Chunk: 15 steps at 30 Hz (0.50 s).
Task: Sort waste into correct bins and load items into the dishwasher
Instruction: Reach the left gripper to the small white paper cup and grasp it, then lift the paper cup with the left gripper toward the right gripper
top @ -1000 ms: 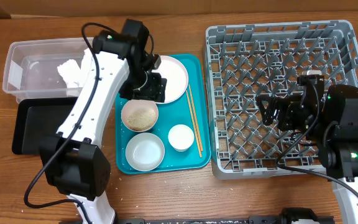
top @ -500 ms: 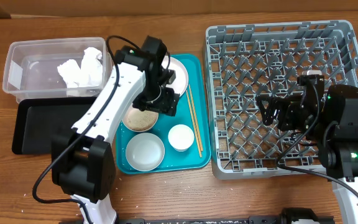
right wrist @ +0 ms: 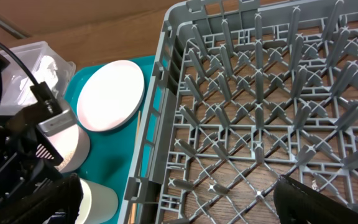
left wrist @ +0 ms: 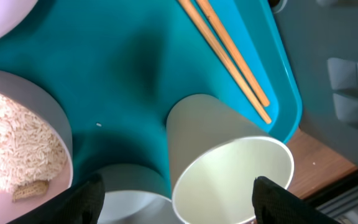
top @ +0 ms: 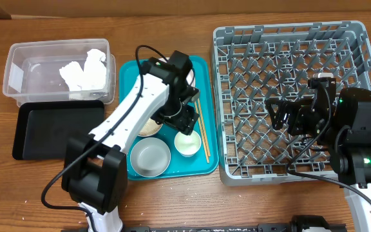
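Observation:
My left gripper (top: 185, 124) hangs open over the teal tray (top: 130, 77), one finger over the small white cup (top: 187, 143), the other off to its left. In the left wrist view the right finger overlaps the cup's mouth. The chopsticks (top: 201, 122) lie to the cup's right. The pinkish bowl (top: 147, 129) with rice is partly under the arm. The grey-blue bowl (top: 150, 156) is empty. The white plate (top: 190, 75) is mostly hidden. Crumpled napkins (top: 84, 72) lie in the clear tub (top: 18, 61). My right gripper (top: 279, 116) is open and empty over the grey rack (top: 288, 45).
The black tray (top: 47, 129) lies in front of the clear tub. In the right wrist view the rack wall (right wrist: 160, 124) stands between the right gripper (right wrist: 188, 202) and the teal tray, with the plate (right wrist: 110, 96) beyond it. A few white grains dot the front table edge.
My left arm has swung right and forward from the plate's left edge to over the cup. A second napkin now shows in the clear tub. The right arm has not moved.

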Motion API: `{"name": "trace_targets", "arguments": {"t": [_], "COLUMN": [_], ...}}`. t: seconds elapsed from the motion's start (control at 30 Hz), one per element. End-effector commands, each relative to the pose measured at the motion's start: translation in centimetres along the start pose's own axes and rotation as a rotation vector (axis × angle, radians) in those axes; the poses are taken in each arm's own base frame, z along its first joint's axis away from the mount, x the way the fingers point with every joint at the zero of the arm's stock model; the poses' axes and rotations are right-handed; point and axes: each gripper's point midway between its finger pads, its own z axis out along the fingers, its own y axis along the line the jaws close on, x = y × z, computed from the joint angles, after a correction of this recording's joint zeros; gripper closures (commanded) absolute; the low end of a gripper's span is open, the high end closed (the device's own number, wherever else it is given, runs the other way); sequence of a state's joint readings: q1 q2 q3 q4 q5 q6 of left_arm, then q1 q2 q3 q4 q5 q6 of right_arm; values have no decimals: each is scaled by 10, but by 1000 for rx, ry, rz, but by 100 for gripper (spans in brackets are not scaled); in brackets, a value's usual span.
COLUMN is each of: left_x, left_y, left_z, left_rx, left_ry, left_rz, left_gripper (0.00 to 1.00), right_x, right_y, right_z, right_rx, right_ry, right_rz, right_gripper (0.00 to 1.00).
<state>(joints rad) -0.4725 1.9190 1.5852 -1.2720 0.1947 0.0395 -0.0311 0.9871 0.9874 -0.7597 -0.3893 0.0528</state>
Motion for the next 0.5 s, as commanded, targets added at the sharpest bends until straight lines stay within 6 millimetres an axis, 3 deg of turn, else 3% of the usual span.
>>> {"name": "trace_targets", "arguments": {"t": [0.0,0.1,0.2,0.4,0.47], "left_x": [10,18,23,13,11], "left_y": [9,9,10,3,0], "left_z": [15,28,37,40,39], "left_rx": [-47,-36,-35,-7,12], "left_ry": [40,65,79,37,31], "left_rz": [-16,-22,-22,-9,-8], "left_gripper": [25,30,41,94,96], "right_x": [-9,-9,-9,-9,-9], "right_y": [4,4,4,4,4], "right_z": [-5,-5,-5,-5,-5], "right_rx": [-9,-9,-9,-9,-10], "right_ry": [-23,-24,-24,-23,-23], "right_rz": [-6,-6,-6,-6,-6], "right_gripper": [0,0,0,0,0]}}
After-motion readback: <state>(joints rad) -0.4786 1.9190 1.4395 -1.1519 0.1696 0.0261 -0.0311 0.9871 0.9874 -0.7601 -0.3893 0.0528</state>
